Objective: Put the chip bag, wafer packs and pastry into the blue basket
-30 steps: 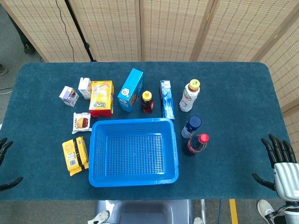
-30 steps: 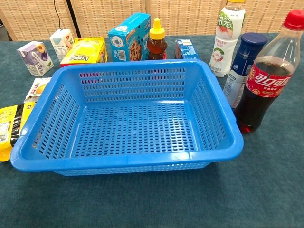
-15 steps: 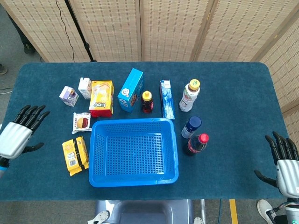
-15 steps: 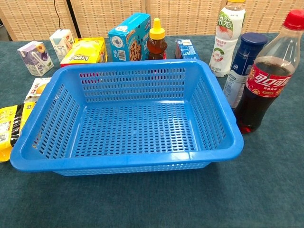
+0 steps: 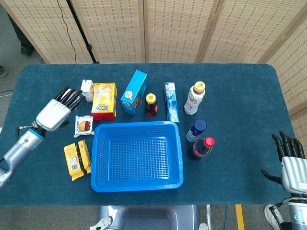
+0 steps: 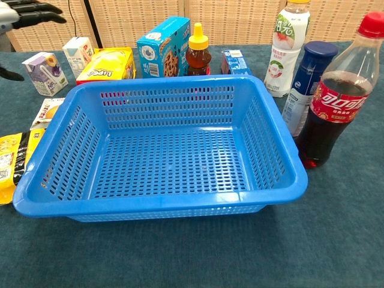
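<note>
The blue basket (image 5: pixel 137 155) (image 6: pixel 162 156) sits near the table's front, with nothing in it. The yellow chip bag (image 5: pixel 104 100) (image 6: pixel 106 65) lies behind its left corner. A pastry packet (image 5: pixel 84 126) (image 6: pixel 48 111) and yellow wafer packs (image 5: pixel 77 159) (image 6: pixel 12 165) lie left of the basket. My left hand (image 5: pixel 61 108) (image 6: pixel 24 12) hovers open above the table, left of the chip bag and over the purple carton, fingers spread and holding nothing. At the table's front right corner my right hand (image 5: pixel 289 165) is open, far from everything.
Behind the basket stand a white milk carton (image 5: pixel 87 89), a blue cookie box (image 5: pixel 135 92), a honey bottle (image 5: pixel 151 104), a slim blue box (image 5: pixel 171 101) and a white drink bottle (image 5: pixel 194 97). A blue can (image 5: pixel 196 130) and cola bottle (image 5: pixel 201 147) stand right of the basket.
My left hand has swung in from the table's left edge, forward and rightward, and now covers the purple carton. The right hand has barely moved.
</note>
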You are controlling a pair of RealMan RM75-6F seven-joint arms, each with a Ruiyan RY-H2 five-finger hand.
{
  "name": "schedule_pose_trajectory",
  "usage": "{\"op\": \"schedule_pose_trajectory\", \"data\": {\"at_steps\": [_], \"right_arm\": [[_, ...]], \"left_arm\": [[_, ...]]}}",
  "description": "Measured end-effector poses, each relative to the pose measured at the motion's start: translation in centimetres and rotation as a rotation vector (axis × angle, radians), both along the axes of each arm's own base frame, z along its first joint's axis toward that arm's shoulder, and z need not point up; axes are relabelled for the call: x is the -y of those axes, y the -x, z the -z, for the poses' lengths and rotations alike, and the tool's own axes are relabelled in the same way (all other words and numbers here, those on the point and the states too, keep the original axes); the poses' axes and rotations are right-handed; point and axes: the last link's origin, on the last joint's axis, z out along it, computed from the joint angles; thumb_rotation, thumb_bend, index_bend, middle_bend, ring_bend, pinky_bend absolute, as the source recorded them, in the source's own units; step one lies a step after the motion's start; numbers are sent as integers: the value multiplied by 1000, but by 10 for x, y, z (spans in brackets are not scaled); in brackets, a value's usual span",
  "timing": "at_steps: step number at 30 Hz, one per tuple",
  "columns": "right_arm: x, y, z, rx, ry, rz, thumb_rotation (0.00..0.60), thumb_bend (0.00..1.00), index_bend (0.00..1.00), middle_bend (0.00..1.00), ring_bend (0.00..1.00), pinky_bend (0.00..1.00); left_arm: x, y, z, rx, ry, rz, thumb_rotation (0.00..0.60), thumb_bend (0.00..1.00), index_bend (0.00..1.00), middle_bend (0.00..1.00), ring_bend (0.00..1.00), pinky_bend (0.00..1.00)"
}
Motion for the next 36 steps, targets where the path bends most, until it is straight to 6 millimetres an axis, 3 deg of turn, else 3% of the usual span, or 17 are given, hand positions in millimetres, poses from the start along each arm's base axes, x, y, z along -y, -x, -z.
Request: {"op": "schedule_pose_trajectory", "data": {"at_steps": [7,14,22,31,34,36], "right_arm": [[6,2,0,-4,22,28,600,0,0,0,0,0],[8,4,-4,-19,66,37,600,0,0,0,0,0],[7,0,-2,-22,75,2,600,0,0,0,0,0],[10,-1,-1,-21,79,-2,600,0,0,0,0,0],[8,-2,-2,-19,82,-7,600,0,0,0,0,0],[7,-2,-3,-16,86,-9,600,0,0,0,0,0]], "left_arm": [[-33,-25,32,-42,49,-10,600,33,0,0,0,0],[-54,-36,46,-76,52,-29,600,33,0,0,0,0],[-65,-40,66,-114,82,-64,600,33,0,0,0,0],[-77,-60,87,-142,104,-75,600,39,0,0,0,0],[-77,-59,95,-175,117,-90,600,110,0,0,0,1],[-76,-60,101,-199,126,-90,600,233,3,0,2,78]]}}
